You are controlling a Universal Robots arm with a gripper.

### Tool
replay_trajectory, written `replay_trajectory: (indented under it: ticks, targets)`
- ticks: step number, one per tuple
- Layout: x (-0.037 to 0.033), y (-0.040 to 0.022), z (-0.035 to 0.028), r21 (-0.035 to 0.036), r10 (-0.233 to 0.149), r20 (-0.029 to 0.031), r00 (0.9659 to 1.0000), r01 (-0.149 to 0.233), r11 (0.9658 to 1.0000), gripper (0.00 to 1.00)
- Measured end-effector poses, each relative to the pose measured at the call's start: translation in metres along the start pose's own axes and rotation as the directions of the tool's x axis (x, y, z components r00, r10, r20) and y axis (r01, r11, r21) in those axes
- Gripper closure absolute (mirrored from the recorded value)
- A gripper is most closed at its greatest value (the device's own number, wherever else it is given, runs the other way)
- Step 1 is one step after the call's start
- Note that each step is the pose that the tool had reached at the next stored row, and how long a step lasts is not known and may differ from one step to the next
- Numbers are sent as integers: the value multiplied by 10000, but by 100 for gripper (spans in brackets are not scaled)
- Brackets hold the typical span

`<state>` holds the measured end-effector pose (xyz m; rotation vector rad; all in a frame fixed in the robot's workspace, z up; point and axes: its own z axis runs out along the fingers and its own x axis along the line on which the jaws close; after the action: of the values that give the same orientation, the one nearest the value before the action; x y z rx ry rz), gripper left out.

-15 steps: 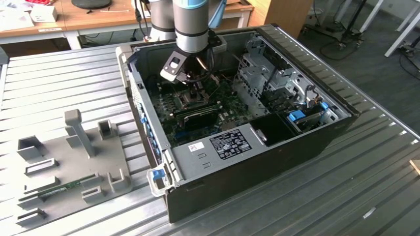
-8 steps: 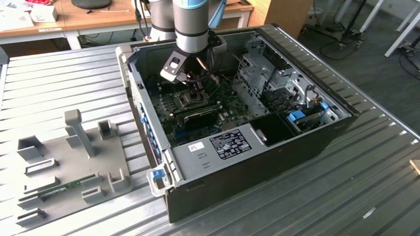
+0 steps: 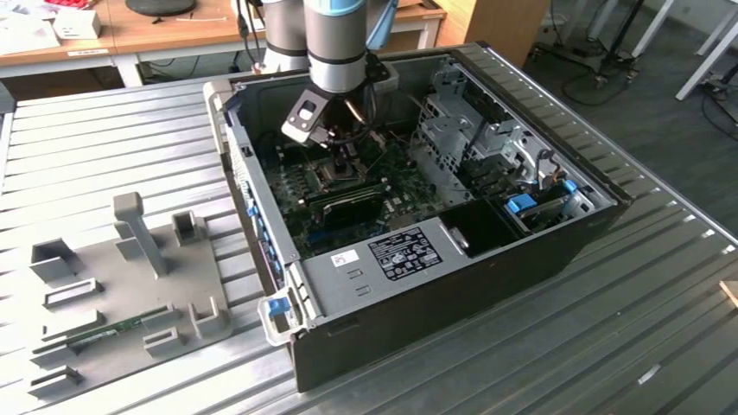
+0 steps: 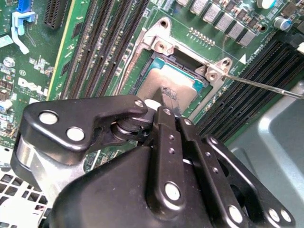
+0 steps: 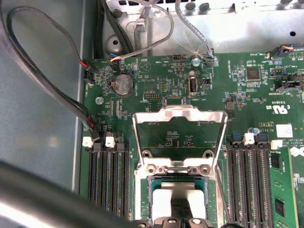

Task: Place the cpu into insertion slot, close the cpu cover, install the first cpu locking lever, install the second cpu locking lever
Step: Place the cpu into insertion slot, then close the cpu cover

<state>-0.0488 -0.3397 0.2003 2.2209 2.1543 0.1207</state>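
While uncovered, cpu (image 4: 153,81) beneath gripper (image 4: 159,106)

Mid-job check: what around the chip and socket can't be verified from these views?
- Silver-grey square cpu: near part hidden behind the black gripper in the second wrist view; cut by the picture's edge in the first wrist view.
- Black-rimmed square insertion slot: seating unclear; mostly blocked by the arm in the exterior view.
- Thin metal locking lever: far end cut off, second wrist view.
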Motion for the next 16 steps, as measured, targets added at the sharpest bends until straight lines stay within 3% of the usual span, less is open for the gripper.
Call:
replay_trajectory:
  ticks: [9, 16]
  targets:
    - [1, 12, -166, 13, -1, 19, 10000, 1, 10000, 90]
    - [1, 13, -177, 12, -1, 19, 10000, 1, 10000, 90]
